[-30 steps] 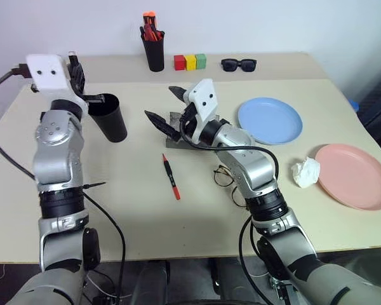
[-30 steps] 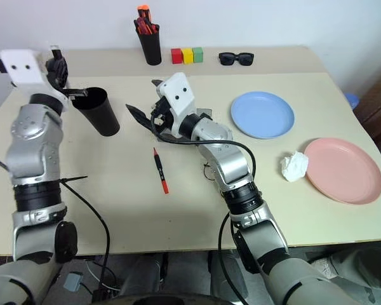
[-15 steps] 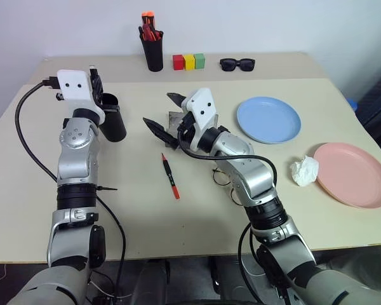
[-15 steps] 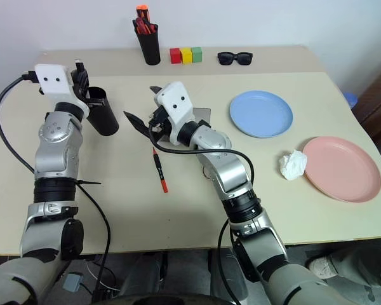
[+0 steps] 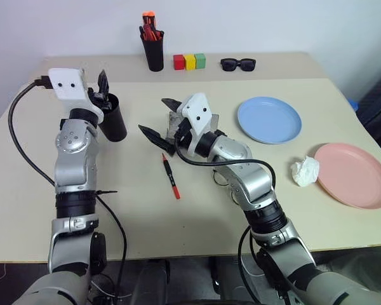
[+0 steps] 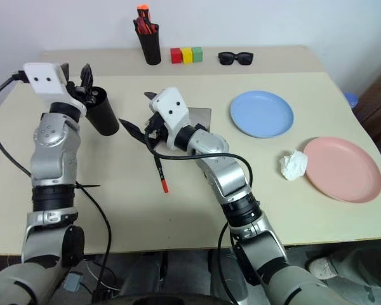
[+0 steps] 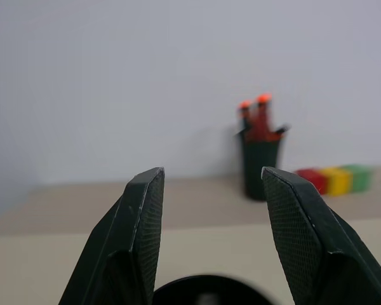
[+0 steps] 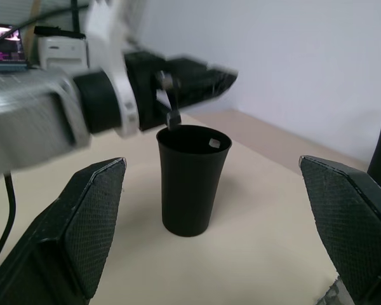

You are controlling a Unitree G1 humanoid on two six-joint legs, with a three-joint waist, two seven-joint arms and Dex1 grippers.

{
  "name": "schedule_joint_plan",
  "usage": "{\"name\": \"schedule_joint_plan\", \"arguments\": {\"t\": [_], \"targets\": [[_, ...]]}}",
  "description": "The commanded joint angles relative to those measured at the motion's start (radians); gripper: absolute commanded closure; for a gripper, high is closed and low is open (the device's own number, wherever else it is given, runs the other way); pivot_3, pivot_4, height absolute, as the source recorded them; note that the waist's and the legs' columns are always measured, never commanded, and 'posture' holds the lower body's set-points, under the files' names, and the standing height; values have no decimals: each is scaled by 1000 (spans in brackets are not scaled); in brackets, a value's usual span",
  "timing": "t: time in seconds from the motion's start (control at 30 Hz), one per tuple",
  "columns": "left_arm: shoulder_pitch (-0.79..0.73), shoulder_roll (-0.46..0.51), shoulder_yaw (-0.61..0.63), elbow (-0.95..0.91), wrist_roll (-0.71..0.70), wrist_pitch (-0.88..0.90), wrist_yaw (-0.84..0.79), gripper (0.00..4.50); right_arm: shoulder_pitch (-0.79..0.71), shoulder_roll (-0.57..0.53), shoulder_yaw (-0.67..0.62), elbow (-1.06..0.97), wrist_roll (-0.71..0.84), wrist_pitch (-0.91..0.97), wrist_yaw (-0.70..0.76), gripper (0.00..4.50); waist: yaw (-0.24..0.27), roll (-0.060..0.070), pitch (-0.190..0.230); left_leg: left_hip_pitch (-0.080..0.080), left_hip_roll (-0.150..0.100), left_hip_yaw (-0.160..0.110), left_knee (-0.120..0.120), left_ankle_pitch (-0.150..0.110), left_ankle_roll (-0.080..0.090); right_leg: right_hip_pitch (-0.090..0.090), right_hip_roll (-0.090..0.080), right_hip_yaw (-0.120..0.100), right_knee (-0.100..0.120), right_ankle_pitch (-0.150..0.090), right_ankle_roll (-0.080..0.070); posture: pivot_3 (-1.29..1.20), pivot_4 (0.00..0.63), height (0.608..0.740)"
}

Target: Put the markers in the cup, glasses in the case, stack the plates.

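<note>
The left gripper (image 6: 84, 79) is positioned directly above the rim of the cup (image 5: 113, 118), which stands upright at the far left of the table (image 5: 127, 210); its fingers (image 7: 136, 241) are apart with nothing between them. A small white object is visible just inside the cup's mouth in the right wrist view; it is judged to be the end of the white marker, though it is too small to confirm. The right gripper (image 5: 157, 122) is spread wide and empty, raised over the table just beyond the far tip of the red marker (image 5: 171, 176), which lies flat near the centre. The grey case (image 6: 200, 115) lies beneath the right arm, and the glasses (image 5: 221, 177) are largely hidden behind that forearm. The blue plate (image 5: 269, 120) and the pink plate (image 5: 354, 175) lie apart on the right, unstacked, with a crumpled tissue (image 5: 305, 171) between them. Hazards: a left gripper withdrawn too low may catch the rim and tip the tall cup; a right arm lowered towards the red marker may press on the glasses or push the case
</note>
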Motion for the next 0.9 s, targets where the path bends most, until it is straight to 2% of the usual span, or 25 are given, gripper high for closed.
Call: {"name": "schedule_joint_plan", "arguments": {"t": [0.03, 0.1, 0.13, 0.2, 0.3, 0.4, 0.5, 0.6, 0.73, 0.9], "targets": [[140, 79, -78, -325, -133, 241, -125, 1149, 41, -136, -63, -154, 77, 49, 124, 0, 1, 0, 0, 0, 0, 0, 0, 0, 0, 1, 0, 0, 0, 0, 0, 0, 150, 740], [202, 115, -97, -426, -164, 376, -119, 207, 70, -222, -77, -210, 119, 87, 192, 0, 2, 0, 0, 0, 0, 0, 0, 0, 0, 2, -1, 0, -1, 0, 0, 0, 150, 740], [221, 128, -104, -459, -169, 426, -111, 54, 83, -256, -81, -232, 138, 103, 218, 0, 1, 0, 0, 1, 0, 0, 0, 0, 0, 2, -1, 0, -1, 0, 0, 0, 150, 740], [275, 147, -124, -543, -184, 606, -65, 54, 120, -356, -121, -286, 206, 158, 300, 0, -1, 0, 0, 2, 0, 0, 1, 0, 0, 2, 0, 0, -1, 0, 0, 0, 150, 740], [295, 121, -113, -616, -259, 865, -12, 54, 141, -432, -150, -306, 245, 190, 341, 0, -4, 1, 1, 8, 0, 0, 0, 0, 1, 8, 1, 0, -1, -1, 0, 0, 150, 740], [288, 85, -129, -663, -301, 1114, 17, 54, 145, -457, -144, -291, 232, 179, 347, 0, -5, 1, 1, 8, 0, 0, 1, 0, 1, 8, 1, 0, -1, -2, -1, 0, 150, 740], [236, 26, -136, -633, -264, 1292, 73, 54, 143, -450, -131, -289, 233, 177, 345, 0, 0, 1, 1, 8, 0, 0, 1, 0, 1, 8, 1, 0, -1, -1, 0, 0, 150, 740], [173, -49, -146, -598, -228, 1366, 113, 54, 148, -446, -110, -295, 229, 176, 350, 0, 4, 0, 1, 7, 0, 0, 2, 0, 1, 8, 1, 0, -2, -1, 0, 0, 150, 740], [117, -65, -242, -534, -189, 1377, 154, 54, 147, -445, -89, -296, 219, 169, 350, 0, 1, 0, 1, 7, 0, 0, 1, 0, 1, 9, 1, 0, -3, -1, 0, 0, 150, 740], [59, -92, -284, -466, -184, 1377, 144, 54, 144, -439, -79, -297, 221, 170, 346, 0, 2, 0, 1, 7, 0, 0, 1, 0, 0, 8, 1, 0, -3, -1, 0, 0, 150, 740]]}}
